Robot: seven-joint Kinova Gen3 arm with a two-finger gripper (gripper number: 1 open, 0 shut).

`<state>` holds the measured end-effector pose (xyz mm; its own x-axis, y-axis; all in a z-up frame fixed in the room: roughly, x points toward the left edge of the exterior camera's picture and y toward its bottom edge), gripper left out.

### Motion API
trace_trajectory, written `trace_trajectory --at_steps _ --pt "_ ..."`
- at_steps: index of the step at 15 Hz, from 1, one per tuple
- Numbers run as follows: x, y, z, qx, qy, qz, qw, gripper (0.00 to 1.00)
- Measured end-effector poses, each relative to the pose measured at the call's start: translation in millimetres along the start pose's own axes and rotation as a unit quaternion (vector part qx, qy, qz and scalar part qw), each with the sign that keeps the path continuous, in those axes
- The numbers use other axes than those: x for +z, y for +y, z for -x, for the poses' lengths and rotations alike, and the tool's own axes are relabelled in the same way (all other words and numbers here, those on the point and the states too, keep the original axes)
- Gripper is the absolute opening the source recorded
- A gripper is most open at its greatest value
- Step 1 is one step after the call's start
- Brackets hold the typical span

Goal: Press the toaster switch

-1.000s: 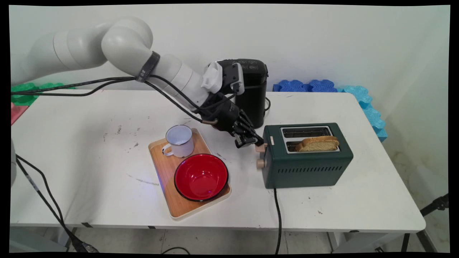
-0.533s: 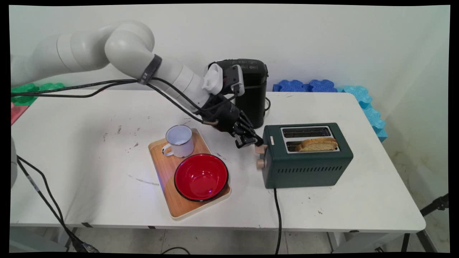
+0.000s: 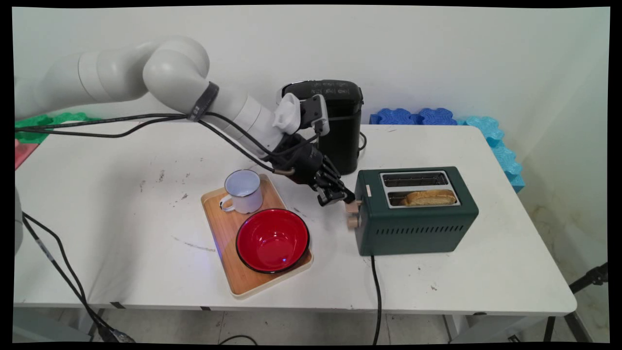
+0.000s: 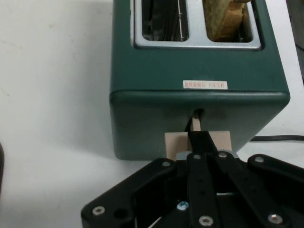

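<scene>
The hand (image 3: 338, 197), fingers closed together, presses on the beige lever (image 4: 197, 139) of the dark green two-slot toaster (image 3: 415, 210) on the tabletop (image 3: 461, 277); a bread slice (image 3: 430, 197) sits low in the near slot.

White worktop (image 3: 121, 228), surface marked with dark scuffs toward its left half. A wooden tray (image 3: 221, 228) lies near the front edge at centre; a green toaster (image 3: 413, 228) stands to the right of it, cord trailing over the front edge. A black appliance (image 3: 340, 126) stands at the rear edge, centre.
</scene>
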<state>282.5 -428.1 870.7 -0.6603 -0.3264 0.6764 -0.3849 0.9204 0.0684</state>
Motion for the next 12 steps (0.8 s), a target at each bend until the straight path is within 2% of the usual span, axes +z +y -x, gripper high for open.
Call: trace_trajectory --at_steps 12 --pt "13.5 -2.2 14.6 -0.026 0.01 -0.006 0.9996 0.0"
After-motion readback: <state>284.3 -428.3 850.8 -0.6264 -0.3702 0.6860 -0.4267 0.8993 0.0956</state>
